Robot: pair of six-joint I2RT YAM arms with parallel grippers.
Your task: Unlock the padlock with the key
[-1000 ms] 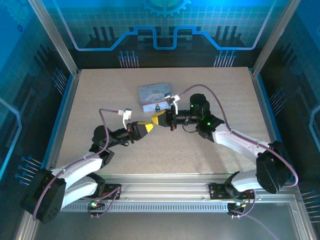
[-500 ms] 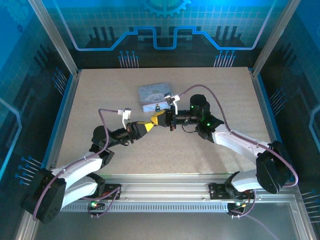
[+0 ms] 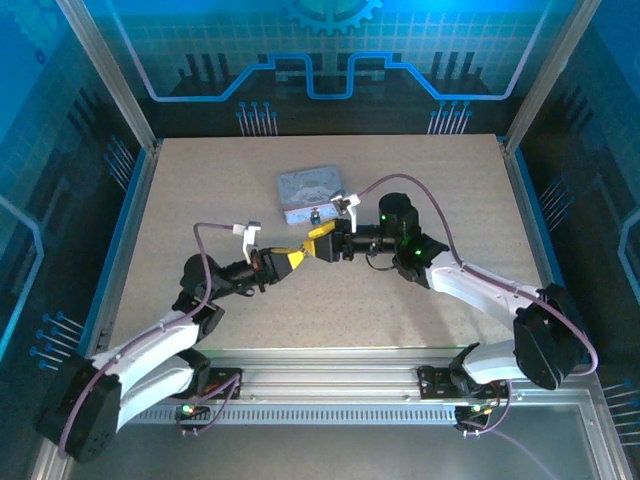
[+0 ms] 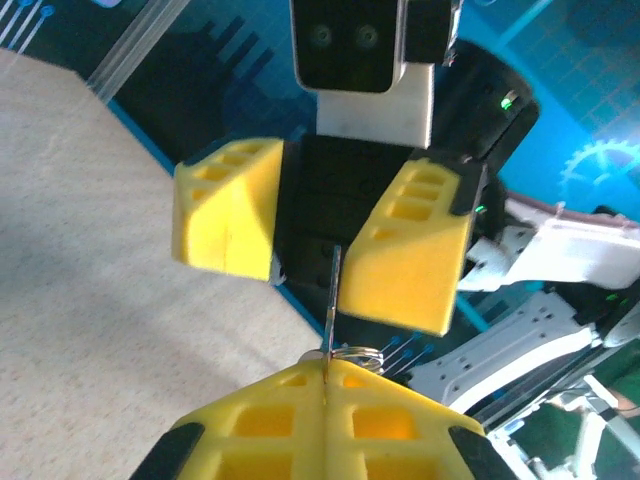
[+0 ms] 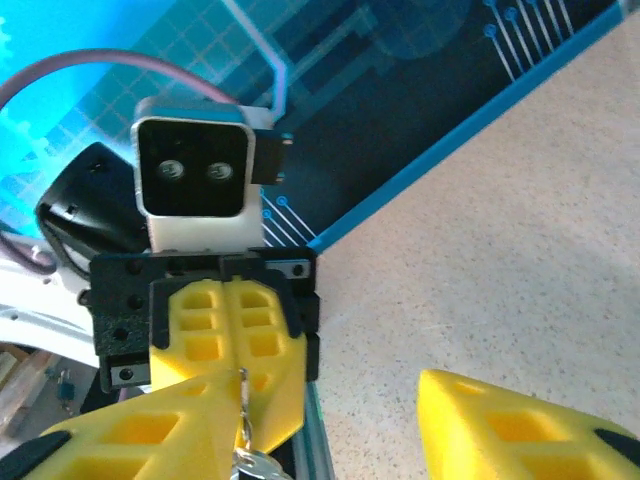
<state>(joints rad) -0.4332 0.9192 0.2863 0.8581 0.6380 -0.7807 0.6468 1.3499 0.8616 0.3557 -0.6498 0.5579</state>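
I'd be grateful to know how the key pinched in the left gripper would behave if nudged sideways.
The key looks thin and metallic, so it is probably stiff but light. The left gripper clamps only its base, so it may pivot in that pinch. Its ring would likely swing.

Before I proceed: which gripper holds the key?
The left gripper, shut on the key at its ring end; the right gripper stands open.
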